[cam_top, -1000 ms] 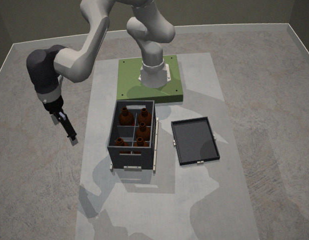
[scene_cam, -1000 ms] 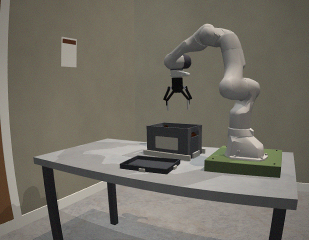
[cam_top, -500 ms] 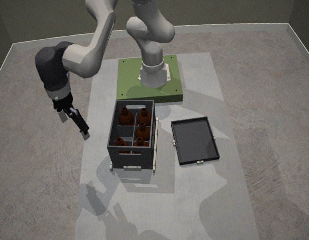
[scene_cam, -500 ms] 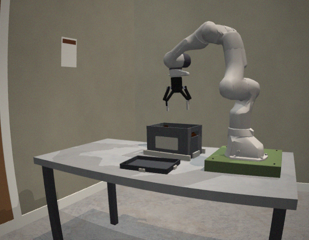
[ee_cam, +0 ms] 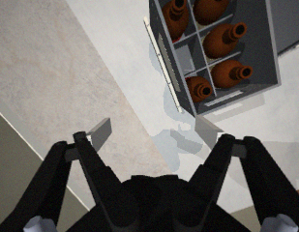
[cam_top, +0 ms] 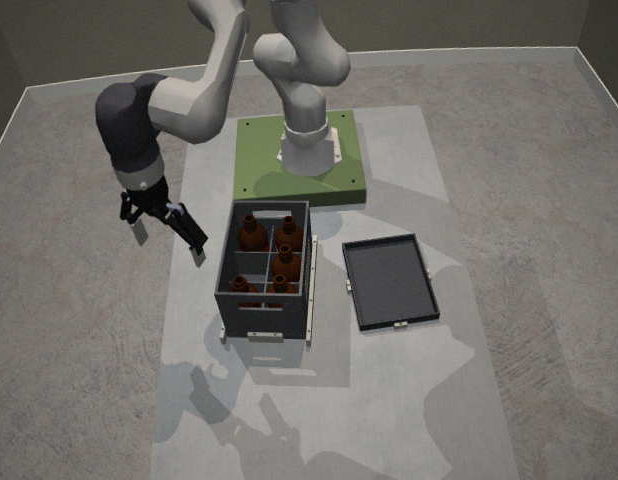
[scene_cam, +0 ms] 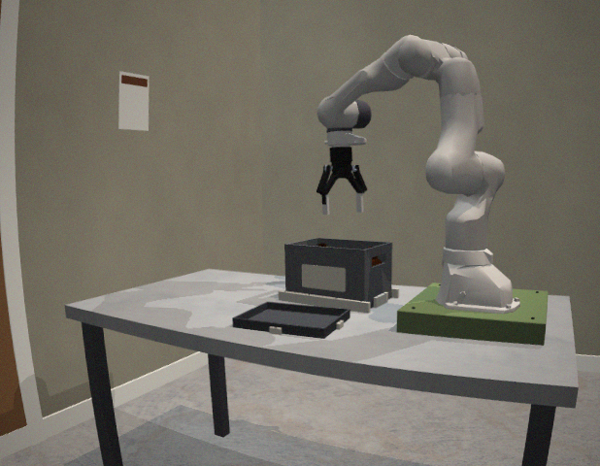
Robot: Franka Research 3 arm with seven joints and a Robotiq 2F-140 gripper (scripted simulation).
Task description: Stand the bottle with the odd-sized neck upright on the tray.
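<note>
My gripper is open and empty, high above the crate's rim and off its left side in the top view. The dark grey crate stands level, its left middle compartment empty. Five brown bottles stand in it: back left, back right, middle right, front left and front right. I cannot tell which neck differs. The black tray lies flat and empty, right of the crate.
Pale rails, long at the sides and short at the ends, border the crate. Small pale blocks sit against the tray. The arm's green base plate is behind the crate. The crate's walls rise above the bottle tops.
</note>
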